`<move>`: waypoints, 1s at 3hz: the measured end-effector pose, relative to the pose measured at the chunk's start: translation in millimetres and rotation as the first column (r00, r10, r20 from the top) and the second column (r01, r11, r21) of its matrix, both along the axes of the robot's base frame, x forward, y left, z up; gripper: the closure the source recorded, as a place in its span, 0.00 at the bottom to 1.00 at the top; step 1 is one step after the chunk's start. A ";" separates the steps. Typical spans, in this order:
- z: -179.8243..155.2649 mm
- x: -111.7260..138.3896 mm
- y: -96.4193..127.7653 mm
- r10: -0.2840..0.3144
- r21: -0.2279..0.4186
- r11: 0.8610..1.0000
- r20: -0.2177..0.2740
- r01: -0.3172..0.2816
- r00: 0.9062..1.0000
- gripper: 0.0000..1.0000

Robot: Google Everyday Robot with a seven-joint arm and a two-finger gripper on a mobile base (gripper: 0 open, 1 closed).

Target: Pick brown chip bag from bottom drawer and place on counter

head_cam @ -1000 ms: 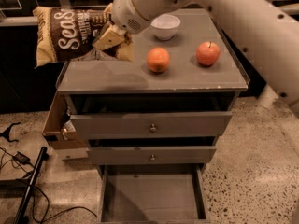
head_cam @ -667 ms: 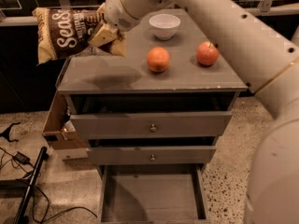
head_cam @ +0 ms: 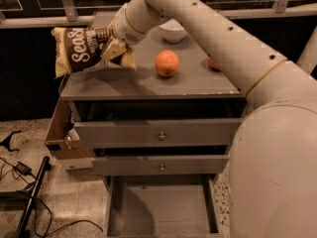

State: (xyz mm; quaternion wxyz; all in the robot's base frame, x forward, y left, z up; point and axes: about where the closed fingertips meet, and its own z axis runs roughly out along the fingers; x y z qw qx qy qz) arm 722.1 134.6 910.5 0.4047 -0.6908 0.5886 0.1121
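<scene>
Grey and pulled out, the bottom drawer [head_cam: 161, 209] lay nearest, its flat floor bare. An open cardboard box [head_cam: 59, 138] sat against the cabinet's left side. Above, the counter [head_cam: 148, 86] carried an orange [head_cam: 167, 63] near its middle and a white bowl [head_cam: 172, 31] farther back. The gripper [head_cam: 115, 49] hovered over the counter's left part, its jaws clamped on the right end of the brown chip bag [head_cam: 79, 51]. Only the bag's left end hung in the air beyond the left edge. Released there, the bag would probably settle on the counter. Carried too far right, it might set the orange rolling.
</scene>
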 end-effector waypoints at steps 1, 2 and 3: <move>-32.7 8.1 -15.4 -0.045 0.033 0.998 -0.061 0.047 0.997 1.00; -44.4 11.3 -30.1 -0.077 0.108 0.990 -0.117 0.090 0.990 1.00; -44.6 11.3 -31.2 -0.079 0.110 0.990 -0.119 0.092 0.990 0.81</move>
